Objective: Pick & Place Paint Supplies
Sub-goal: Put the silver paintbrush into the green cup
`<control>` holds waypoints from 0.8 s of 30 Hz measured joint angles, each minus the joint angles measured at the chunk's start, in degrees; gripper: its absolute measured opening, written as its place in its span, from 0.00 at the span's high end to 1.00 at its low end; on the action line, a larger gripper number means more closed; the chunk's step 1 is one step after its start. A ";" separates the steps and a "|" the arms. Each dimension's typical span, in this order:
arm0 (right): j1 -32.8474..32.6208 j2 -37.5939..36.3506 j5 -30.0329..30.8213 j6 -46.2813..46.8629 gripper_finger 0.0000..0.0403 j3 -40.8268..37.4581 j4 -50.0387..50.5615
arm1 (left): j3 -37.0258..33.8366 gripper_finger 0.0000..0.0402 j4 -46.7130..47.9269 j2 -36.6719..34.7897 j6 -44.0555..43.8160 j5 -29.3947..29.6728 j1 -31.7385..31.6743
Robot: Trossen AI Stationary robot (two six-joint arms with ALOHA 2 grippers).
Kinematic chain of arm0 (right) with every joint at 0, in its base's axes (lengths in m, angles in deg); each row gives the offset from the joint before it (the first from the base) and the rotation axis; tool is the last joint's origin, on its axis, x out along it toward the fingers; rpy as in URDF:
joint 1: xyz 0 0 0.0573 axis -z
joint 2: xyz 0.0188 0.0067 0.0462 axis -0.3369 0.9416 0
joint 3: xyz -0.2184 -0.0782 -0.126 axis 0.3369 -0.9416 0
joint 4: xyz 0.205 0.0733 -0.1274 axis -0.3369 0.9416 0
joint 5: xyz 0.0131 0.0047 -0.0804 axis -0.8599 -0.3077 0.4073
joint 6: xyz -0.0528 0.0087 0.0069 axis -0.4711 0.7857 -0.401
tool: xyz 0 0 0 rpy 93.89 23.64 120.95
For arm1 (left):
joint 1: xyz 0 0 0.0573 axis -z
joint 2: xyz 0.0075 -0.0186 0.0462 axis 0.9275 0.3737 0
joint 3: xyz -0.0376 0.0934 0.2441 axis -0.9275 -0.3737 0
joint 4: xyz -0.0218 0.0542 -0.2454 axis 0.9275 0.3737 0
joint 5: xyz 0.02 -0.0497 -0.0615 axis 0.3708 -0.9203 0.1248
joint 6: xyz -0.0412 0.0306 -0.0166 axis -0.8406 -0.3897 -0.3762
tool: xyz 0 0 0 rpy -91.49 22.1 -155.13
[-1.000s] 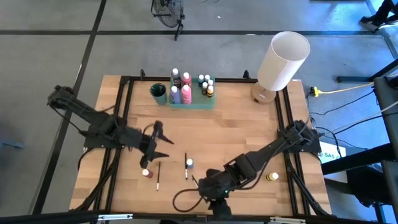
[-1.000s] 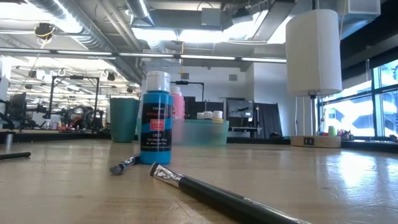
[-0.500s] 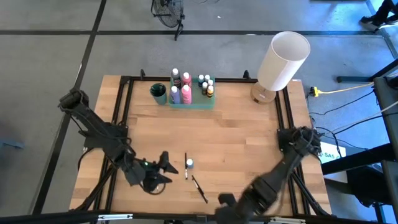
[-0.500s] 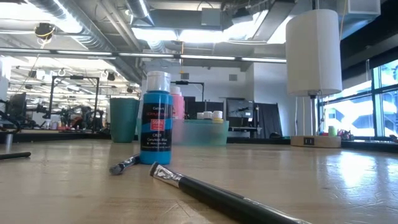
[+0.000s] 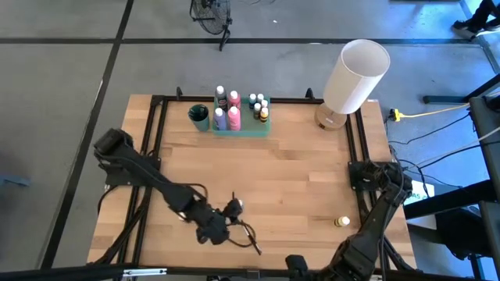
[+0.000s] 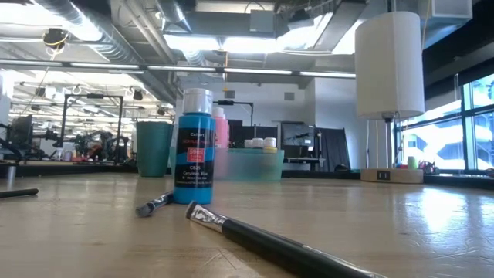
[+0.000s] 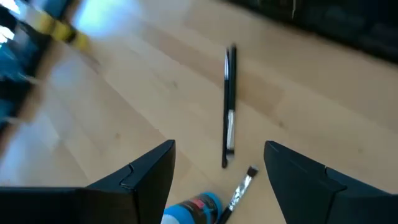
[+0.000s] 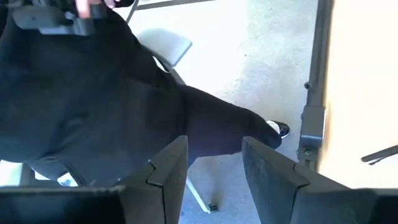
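High view, looking straight down on a wooden table [image 5: 297, 172]: the left arm reaches across the near part of the table, and the left gripper [image 5: 224, 221] hangs beside a small blue paint bottle [image 5: 238, 204] that stands upright near the front edge, with two thin dark paintbrushes [image 5: 251, 236] lying close by. From the left wrist, its fingers [image 7: 146, 177] stand wide apart and hold nothing, the blue bottle just between them. The right gripper [image 8: 214, 171] is off the front edge of the table, its fingers partly apart and empty, facing a person in dark clothes. A yellow bottle [image 5: 342, 222] stands alone to the right. More bottles sit in a green tray [image 5: 242, 131] at the back. The blue bottle looks light, rigid and smooth, easily tipped; gripping its body below the white cap seems safest.
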State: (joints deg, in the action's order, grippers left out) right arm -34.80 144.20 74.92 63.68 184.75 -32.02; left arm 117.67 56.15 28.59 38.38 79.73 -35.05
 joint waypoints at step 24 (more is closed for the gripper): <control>-0.39 0.00 2.55 -5.20 0.61 -0.04 2.13 | 10.46 0.40 4.33 14.56 -4.69 -6.85 -1.80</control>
State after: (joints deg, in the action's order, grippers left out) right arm -35.19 144.20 77.47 58.48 184.70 -29.89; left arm 128.13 60.47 43.16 33.69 72.88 -36.85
